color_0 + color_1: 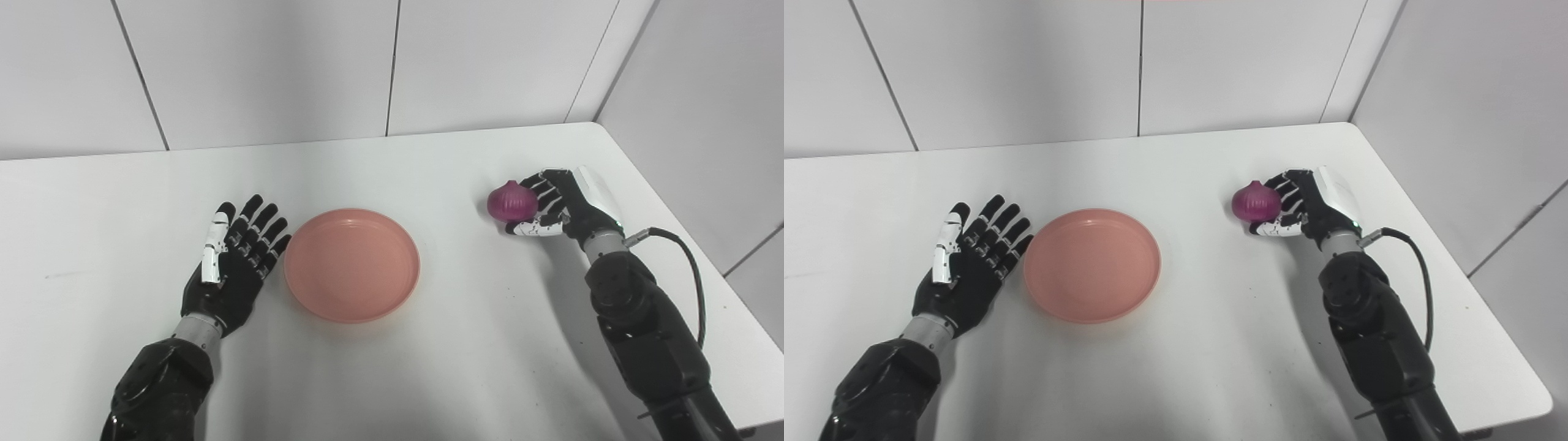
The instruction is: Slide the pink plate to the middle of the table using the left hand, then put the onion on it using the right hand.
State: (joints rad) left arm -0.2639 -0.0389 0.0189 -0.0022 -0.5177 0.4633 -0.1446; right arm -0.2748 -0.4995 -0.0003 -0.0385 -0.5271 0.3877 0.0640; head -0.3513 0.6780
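There, onion within right robot hand.

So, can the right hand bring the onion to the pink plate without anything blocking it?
Probably yes. The right hand is closed on the onion, and only bare table lies between it and the pink plate. The left hand rests open at the plate's other side.

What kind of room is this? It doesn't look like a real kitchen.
Probably a robot test bench, not a kitchen: a bare white table boxed in by plain white wall panels, with only a pink plate and an onion laid out.
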